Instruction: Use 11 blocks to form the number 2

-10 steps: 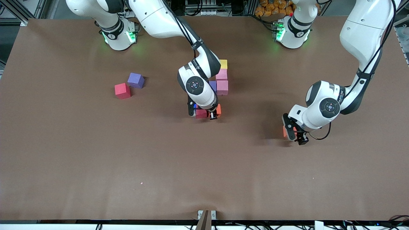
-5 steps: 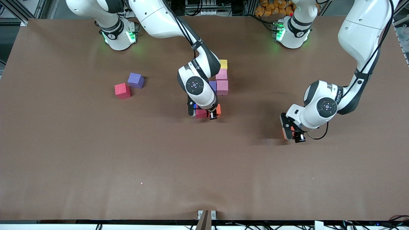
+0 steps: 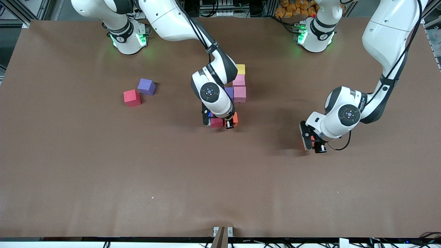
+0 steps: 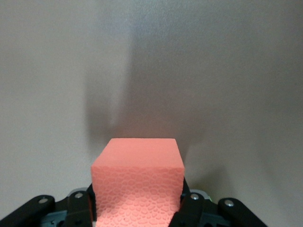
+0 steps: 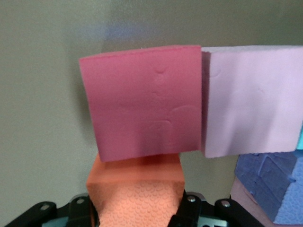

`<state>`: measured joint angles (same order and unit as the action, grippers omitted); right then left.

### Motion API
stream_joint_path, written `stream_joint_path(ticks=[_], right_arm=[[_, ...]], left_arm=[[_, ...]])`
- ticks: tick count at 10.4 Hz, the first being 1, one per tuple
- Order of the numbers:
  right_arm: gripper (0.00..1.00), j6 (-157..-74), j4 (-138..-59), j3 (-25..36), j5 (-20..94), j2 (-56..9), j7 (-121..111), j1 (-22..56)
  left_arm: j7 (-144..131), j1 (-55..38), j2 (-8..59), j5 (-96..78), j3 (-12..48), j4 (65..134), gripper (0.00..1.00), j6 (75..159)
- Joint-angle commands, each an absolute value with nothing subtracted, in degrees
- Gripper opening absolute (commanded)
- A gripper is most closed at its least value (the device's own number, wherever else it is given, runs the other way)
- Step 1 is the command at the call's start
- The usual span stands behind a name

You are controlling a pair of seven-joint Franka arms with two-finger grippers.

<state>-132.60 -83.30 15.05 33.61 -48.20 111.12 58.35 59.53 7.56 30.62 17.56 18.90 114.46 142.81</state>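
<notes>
My right gripper (image 3: 229, 120) is shut on an orange block (image 3: 236, 118) (image 5: 135, 194) at the end of the block cluster nearer the front camera. That block sits against a dark pink block (image 3: 217, 122) (image 5: 142, 104). The cluster also holds a yellow block (image 3: 241, 69), two pink blocks (image 3: 238, 80) (image 3: 239, 93) and a blue-purple block (image 3: 229, 92) (image 5: 270, 184); the arm hides the rest. My left gripper (image 3: 311, 139) (image 4: 137, 208) is shut on another orange block (image 3: 312, 137) (image 4: 137, 179), low over bare table toward the left arm's end.
A red block (image 3: 132, 97) and a purple block (image 3: 146, 86) lie loose, touching at a corner, toward the right arm's end of the brown table (image 3: 103, 179). A small bracket (image 3: 222, 234) sticks up at the table's front edge.
The left gripper has closed on its orange block and shifted slightly toward the block cluster and the robots' bases. The right arm and its block have not moved.
</notes>
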Motion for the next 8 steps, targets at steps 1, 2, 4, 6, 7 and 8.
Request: stream_joint_path(ticks=[1, 2, 4, 6, 7, 8], right_arm=[[0.44, -130.5, -86.0, 15.1, 32.3, -47.5, 109.9, 58.5], [0.44, -130.1, -86.0, 15.1, 32.3, -47.5, 109.9, 58.4], [0.45, -130.0, -86.6, 15.2, 32.2, -47.5, 109.8, 58.4], [0.53, -130.0, -86.6, 15.2, 32.2, -47.5, 109.9, 58.4], [0.57, -130.0, -86.6, 15.2, 32.2, -47.5, 109.9, 58.4], [0.77, -130.0, -86.6, 15.2, 32.2, -47.5, 109.9, 58.4]], left_arm=[[58.9, 6.4, 29.3, 19.1, 18.9, 114.9, 0.46, 143.3], [58.9, 5.7, 29.2, 19.1, 18.9, 114.8, 0.46, 143.2], [57.1, 4.4, 29.1, 19.1, 18.9, 114.3, 0.46, 143.1], [55.6, 2.7, 28.9, 19.0, 18.8, 113.8, 0.46, 142.9], [55.1, 2.4, 28.9, 19.0, 18.8, 113.3, 0.46, 142.9], [54.2, 1.6, 28.9, 19.0, 18.8, 113.0, 0.46, 142.0]])
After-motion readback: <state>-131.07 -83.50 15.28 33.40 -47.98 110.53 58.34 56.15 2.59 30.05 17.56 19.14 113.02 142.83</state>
